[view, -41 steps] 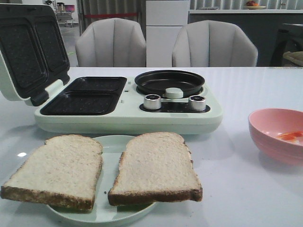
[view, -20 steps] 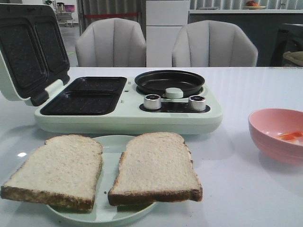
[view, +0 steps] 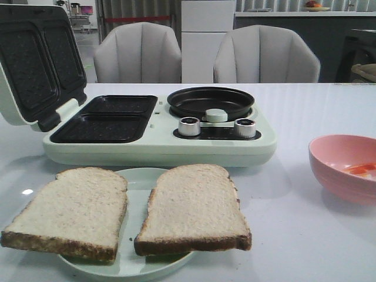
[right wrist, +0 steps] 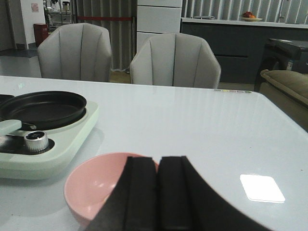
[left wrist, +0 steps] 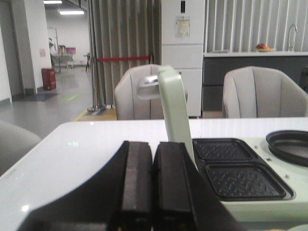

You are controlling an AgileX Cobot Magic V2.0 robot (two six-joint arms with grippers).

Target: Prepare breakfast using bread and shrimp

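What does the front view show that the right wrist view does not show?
Only the front view shows the two bread slices on their plate, the shrimp and the open lid. Only the right wrist view shows the right pincer, shut. Both show the pink bowl, the round black pan and a silver knob.

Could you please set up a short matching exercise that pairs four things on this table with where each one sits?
Things:
1. bread
2. shrimp
3. round black pan
4. sandwich-maker lid

Places or states:
A. in the pink bowl
B. raised open at the appliance's left end
C. on the pale plate nearest the camera
D. behind the two silver knobs

Pairs: 1-C, 2-A, 3-D, 4-B
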